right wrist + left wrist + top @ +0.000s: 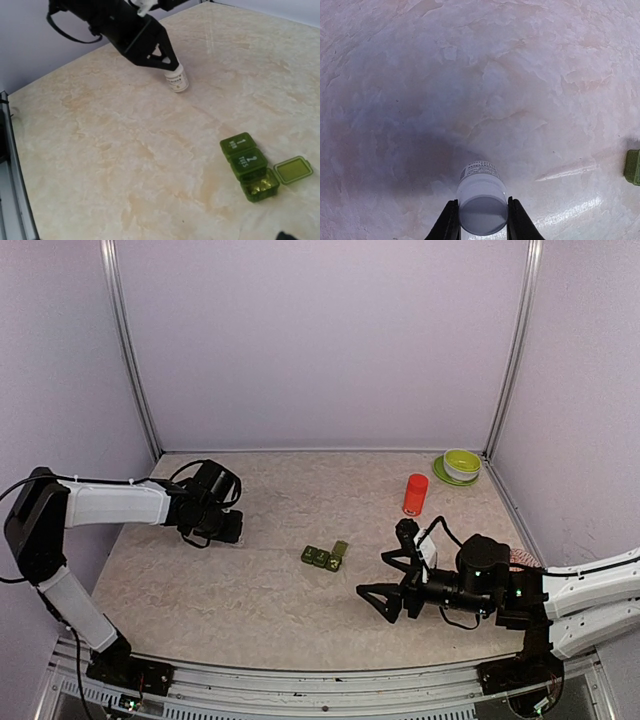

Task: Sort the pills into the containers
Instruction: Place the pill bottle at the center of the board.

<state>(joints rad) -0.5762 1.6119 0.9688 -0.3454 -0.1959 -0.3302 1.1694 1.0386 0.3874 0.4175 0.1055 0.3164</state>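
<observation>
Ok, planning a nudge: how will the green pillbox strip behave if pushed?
The strip looks small and light, so it probably slides on the glossy table. Its open lid likely flexes, and pills could spill if tipped.

1. This is a robot test cell in a lab: plain pale lilac panels [320,340] close off the far, left and right edges of the table [260,580].
2. Bare metal frame posts [512,350] rise at both far corners.
3. The left arm [110,505] and right arm [590,585], both trailing black cables, stand on a metal rail [300,680] along the near edge.
4. The stone-patterned top carries a few small props: green containers [322,557], a small white bottle [177,80], a red-orange bottle [415,494], and a green bowl [461,462] in the far right corner.
</observation>
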